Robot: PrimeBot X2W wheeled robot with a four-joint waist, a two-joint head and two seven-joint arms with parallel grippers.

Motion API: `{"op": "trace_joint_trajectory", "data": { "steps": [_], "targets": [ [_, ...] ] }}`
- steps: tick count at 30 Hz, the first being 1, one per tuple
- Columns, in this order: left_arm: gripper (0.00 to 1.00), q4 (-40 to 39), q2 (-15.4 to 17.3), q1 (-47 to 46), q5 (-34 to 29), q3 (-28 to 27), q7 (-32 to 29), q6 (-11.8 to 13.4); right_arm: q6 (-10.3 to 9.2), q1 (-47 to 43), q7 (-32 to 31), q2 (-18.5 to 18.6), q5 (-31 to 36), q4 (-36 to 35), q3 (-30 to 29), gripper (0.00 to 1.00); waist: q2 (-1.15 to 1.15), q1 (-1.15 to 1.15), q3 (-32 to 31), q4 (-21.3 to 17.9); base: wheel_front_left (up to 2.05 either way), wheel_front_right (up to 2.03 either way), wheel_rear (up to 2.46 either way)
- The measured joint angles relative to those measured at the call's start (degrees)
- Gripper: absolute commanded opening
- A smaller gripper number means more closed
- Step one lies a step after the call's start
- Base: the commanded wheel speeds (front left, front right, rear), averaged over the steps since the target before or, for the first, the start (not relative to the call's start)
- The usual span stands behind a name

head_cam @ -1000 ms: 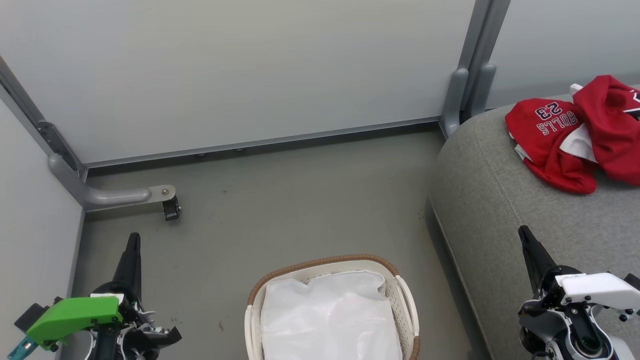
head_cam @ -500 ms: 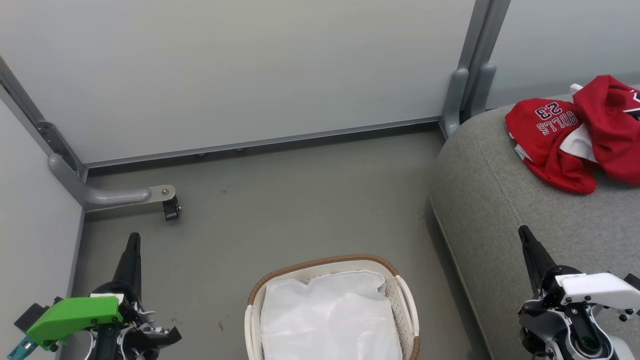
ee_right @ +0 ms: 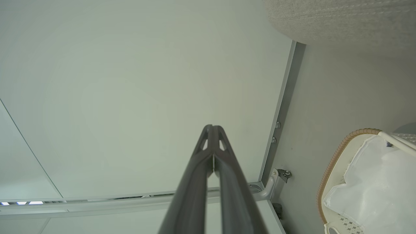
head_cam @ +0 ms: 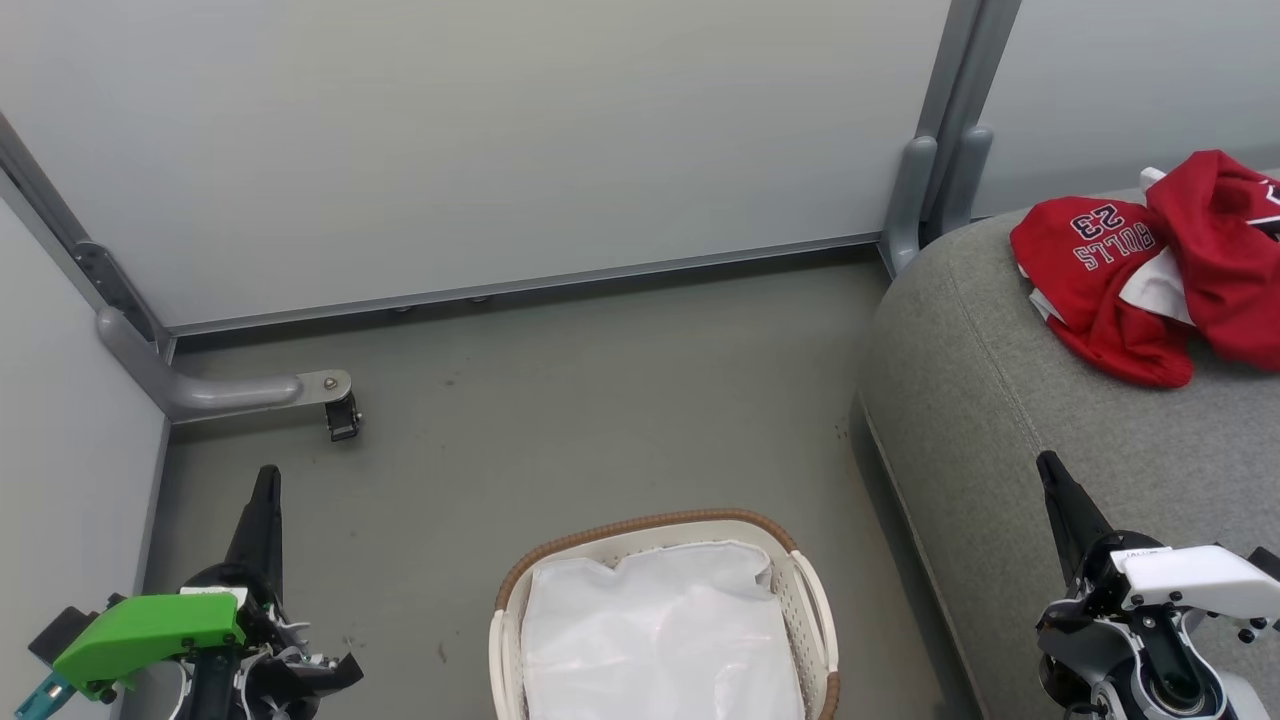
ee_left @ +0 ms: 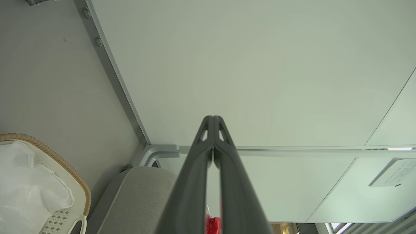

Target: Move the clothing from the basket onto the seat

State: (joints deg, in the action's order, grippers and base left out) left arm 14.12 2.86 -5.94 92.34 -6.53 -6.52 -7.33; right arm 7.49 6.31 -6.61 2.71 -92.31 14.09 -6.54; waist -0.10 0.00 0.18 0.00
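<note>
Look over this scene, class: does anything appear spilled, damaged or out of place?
Nothing is spilled or damaged. The clothing lies crumpled on the seat, jersey lettering upside down; the basket holds its white liner.

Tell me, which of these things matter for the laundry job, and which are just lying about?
Part of the job: red clothes, basket, grey seat.
Just there: white liner, wall panels, floor, panel foot with wheel.

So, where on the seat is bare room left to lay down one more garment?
Free: the stretch of seat between the clothing and the right gripper, and its rounded edge beside the floor. Crowded: the far right corner, where the BULLS 23 jersey lies.
</note>
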Motion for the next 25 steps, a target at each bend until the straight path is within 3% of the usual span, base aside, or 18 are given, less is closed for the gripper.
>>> {"op": "trace_joint_trajectory", "data": {
  "steps": [25],
  "targets": [
    [0.0, 0.0, 0.0, 0.0, 0.0, 0.0, 0.0, 0.0, 0.0, 0.0, 0.0, 0.0, 0.0, 0.0, 0.0, 0.0, 0.0, 0.0, 0.0, 0.0, 0.0, 0.0, 0.0]
  ]
}}
